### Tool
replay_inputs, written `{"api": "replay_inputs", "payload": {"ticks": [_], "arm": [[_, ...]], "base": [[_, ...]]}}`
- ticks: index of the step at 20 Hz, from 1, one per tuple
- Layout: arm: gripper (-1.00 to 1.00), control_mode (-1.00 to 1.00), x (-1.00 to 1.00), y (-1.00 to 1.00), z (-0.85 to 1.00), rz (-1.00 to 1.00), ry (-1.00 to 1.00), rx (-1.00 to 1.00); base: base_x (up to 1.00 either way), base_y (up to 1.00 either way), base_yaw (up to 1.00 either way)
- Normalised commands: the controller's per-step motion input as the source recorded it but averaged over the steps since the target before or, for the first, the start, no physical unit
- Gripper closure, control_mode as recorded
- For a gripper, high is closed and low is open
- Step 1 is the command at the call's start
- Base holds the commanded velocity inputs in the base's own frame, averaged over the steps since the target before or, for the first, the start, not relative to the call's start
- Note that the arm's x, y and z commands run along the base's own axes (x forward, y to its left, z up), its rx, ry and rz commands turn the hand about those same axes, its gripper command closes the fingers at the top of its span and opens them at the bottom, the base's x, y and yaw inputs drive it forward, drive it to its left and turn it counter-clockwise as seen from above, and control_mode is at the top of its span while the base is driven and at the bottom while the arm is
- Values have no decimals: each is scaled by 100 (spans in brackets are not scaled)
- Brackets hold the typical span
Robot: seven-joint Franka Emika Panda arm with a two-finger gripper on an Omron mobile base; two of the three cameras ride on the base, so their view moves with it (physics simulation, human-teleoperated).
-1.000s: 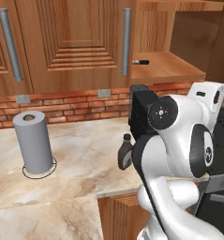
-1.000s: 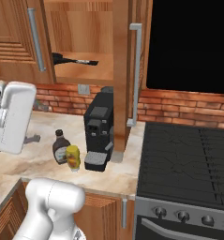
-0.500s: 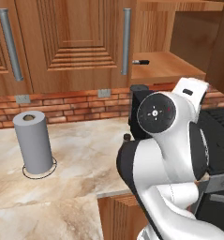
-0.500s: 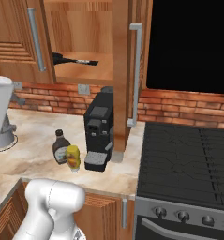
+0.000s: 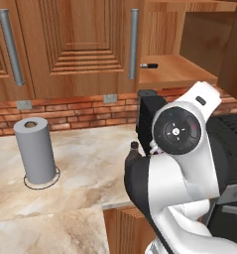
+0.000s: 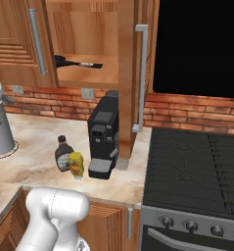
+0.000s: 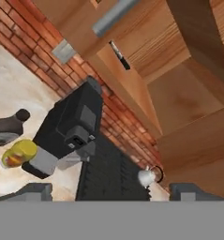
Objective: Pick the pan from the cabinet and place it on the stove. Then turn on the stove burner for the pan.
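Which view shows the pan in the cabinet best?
The right base view: the pan lies on the open cabinet's shelf, its round body and long handle both visible. The left base view shows just the handle's black-tipped end; the hand view shows a thin dark sliver.

1. Left base cam: behind the arm, on its left, looks fwd and down over the table [image 5: 80, 163] to the cabinet [image 5: 80, 44]; arm is close, lower right.
2. Right base cam: behind-right, same direction, sees the stove [image 6: 197, 171].
3. Hand cam: rolled, tilted up, near the coffee machine [image 7: 71, 126].
4. All three share the coffee machine and the open cabinet shelf.
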Motion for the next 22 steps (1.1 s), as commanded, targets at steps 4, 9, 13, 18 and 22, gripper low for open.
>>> {"api": "replay_inputs", "payload": {"ticks": [4,9,13,18,22], "arm": [[-100,-100,0,21,16,0,-33,19],[-100,-100,0,-1,24,0,-27,21],[-100,-100,2,-8,28,0,-22,23],[-100,-100,12,-1,27,1,-25,25],[-100,-100,21,0,30,0,-21,24]], "base": [[0,0,0],[0,0,0],[0,0,0],[0,0,0],[0,0,0]]}}
